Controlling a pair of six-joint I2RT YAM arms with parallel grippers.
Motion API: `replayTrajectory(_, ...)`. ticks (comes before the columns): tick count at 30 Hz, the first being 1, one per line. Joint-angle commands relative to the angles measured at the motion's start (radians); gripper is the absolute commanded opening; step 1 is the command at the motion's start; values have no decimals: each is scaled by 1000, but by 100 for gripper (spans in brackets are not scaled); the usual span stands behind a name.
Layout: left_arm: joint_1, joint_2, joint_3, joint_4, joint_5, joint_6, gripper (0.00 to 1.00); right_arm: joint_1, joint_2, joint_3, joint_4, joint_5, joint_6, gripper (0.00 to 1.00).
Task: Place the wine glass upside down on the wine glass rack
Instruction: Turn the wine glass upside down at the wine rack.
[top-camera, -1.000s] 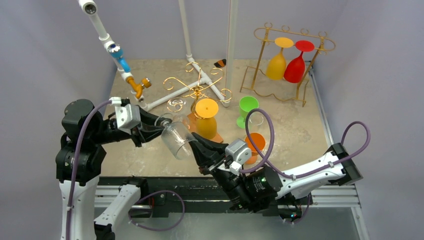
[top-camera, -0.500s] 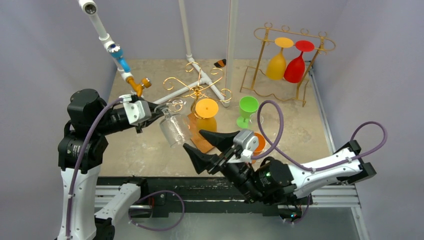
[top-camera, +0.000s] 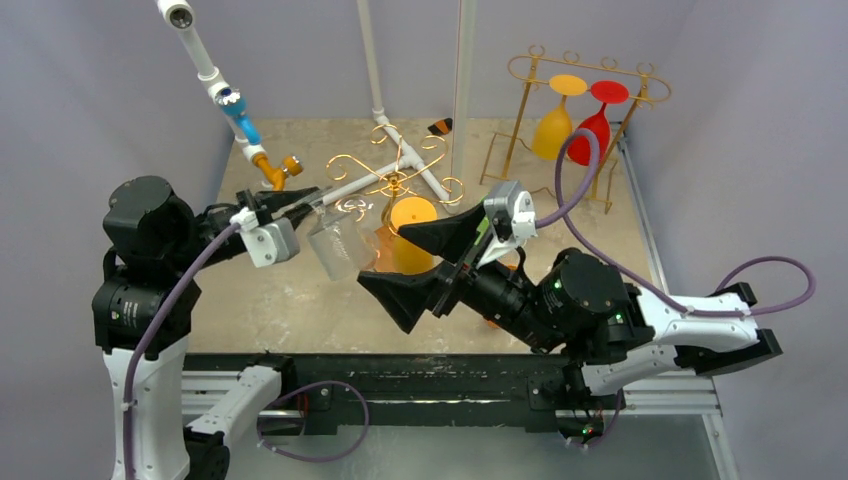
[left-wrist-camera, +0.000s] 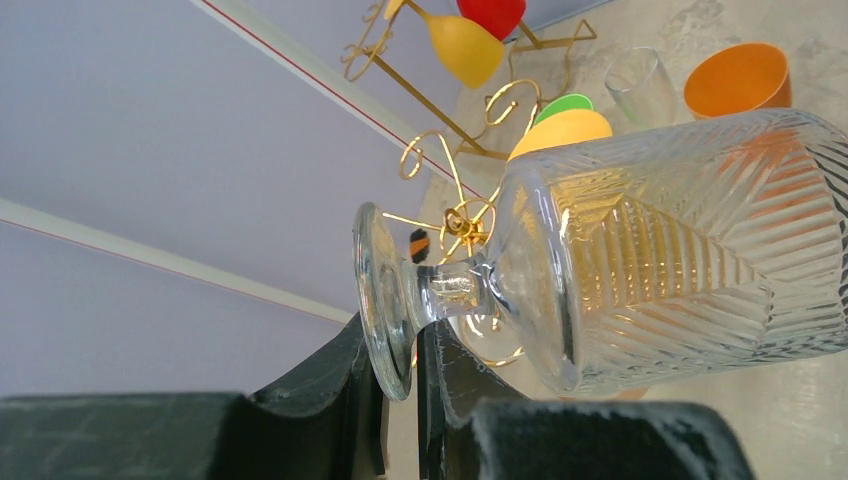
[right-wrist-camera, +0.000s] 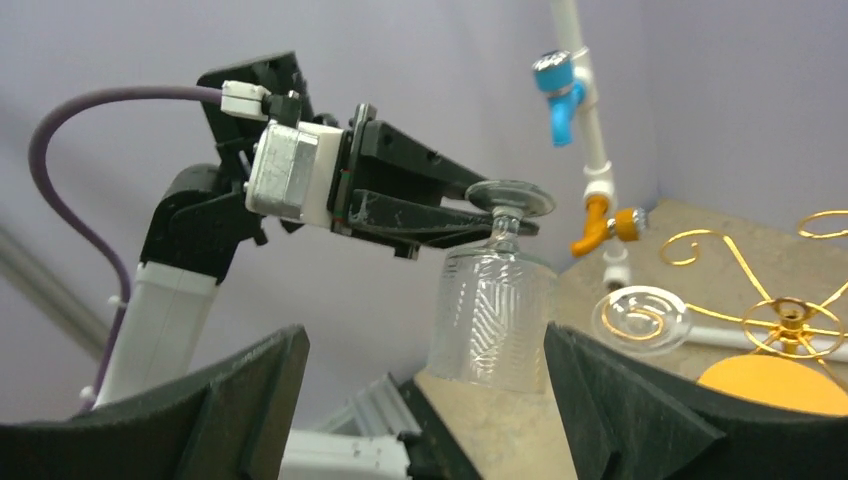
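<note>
My left gripper (top-camera: 300, 207) is shut on the stem of a clear ribbed wine glass (top-camera: 336, 246), just under its foot. The glass (right-wrist-camera: 493, 312) hangs foot up and mouth down, a little tilted, above the table. In the left wrist view the stem (left-wrist-camera: 452, 289) sits between my left gripper's (left-wrist-camera: 402, 385) black fingers. The gold scroll wine glass rack (top-camera: 395, 178) stands just behind the glass, with an orange-yellow glass (top-camera: 412, 218) beside it. My right gripper (top-camera: 383, 258) stands wide open, to the right of the glass bowl and apart from it, with nothing in it (right-wrist-camera: 425, 345).
A second gold rack (top-camera: 520, 120) at the back right holds a yellow glass (top-camera: 553, 130) and a red glass (top-camera: 596, 125) upside down. A white pipe stand (top-camera: 345, 190) with a blue valve (top-camera: 240, 122) stands at the back left. An orange cup (left-wrist-camera: 735, 80), a green glass (left-wrist-camera: 562, 101) and a clear tumbler (left-wrist-camera: 640, 85) stand to the right of the scroll rack.
My right gripper has opened, let go of the glass bowl and moved up. My left gripper has carried the glass back toward the gold scroll rack.
</note>
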Motion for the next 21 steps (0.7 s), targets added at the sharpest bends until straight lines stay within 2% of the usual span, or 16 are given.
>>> replayTrajectory(1,1,-38,75,75,52,153,0,-41,129,270,-343,-190,98,99)
replayTrajectory(5,1,-93,53,144,55,232,0,-87,247,436,-476,-313,129,99)
replayTrajectory(11,9,-116,63,154,64,349,0,-152,278,461,-525,-405,141,99)
replayTrajectory(21,111,-170,41,134,221,486,0,-210,338,529,-573,-462,87,99)
